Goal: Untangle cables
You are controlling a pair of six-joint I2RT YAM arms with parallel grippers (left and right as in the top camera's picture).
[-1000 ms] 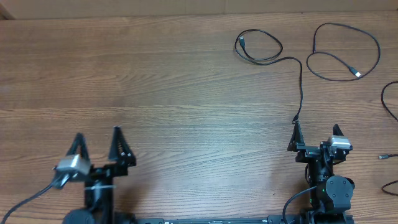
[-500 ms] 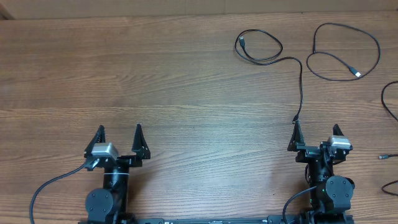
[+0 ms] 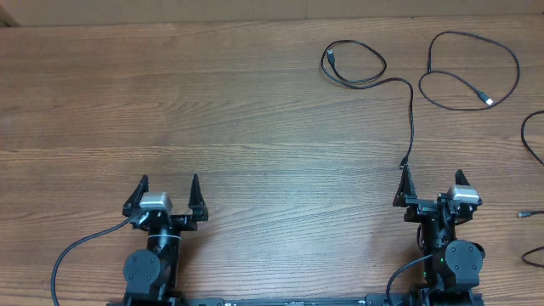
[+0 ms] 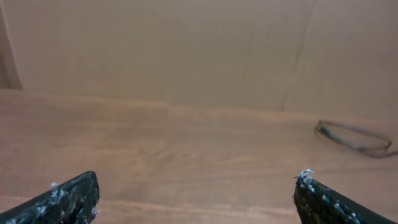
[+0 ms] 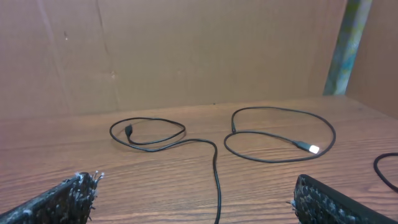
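Two black two-finger hands stood wide open and empty near the front edge of the brown wooden bench (image 3: 212,110). The left hand (image 3: 168,181) was well apart from every cord. The right hand (image 3: 432,172) had the end of a thin black cable (image 3: 412,115) lying just beside its left fingertip, and that cable ran to a small coil at the far side. A second thin black cable (image 3: 487,100), silver-tipped, lay in a larger loop right of the coil. A third black cord (image 3: 524,140) curved off the right edge.
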